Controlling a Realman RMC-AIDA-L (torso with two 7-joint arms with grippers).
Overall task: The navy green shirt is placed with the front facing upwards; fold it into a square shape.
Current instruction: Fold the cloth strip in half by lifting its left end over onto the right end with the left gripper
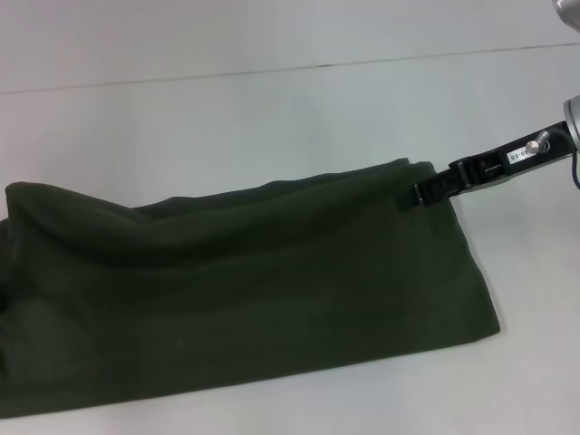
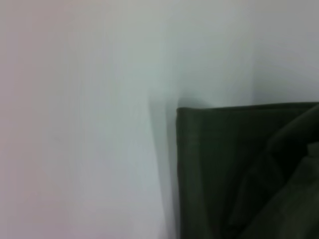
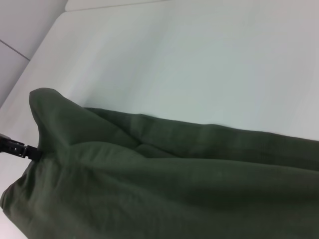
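Observation:
The navy green shirt (image 1: 245,299) lies folded into a long band across the table, plain green side up, with no lettering or collar showing. My right gripper (image 1: 433,188) reaches in from the right and is part open at the shirt's far right corner, at table height. In the right wrist view the shirt (image 3: 169,184) fills the lower half, and a black gripper part (image 3: 17,148) sits at its edge. The left wrist view shows one flat corner of the shirt (image 2: 239,174) on the table. My left gripper shows at the left edge of the right wrist view.
The white table (image 1: 272,118) runs around the shirt, with bare surface behind it and to the right. A seam or edge line (image 1: 290,65) crosses the far side. The shirt's left end runs out of the head view.

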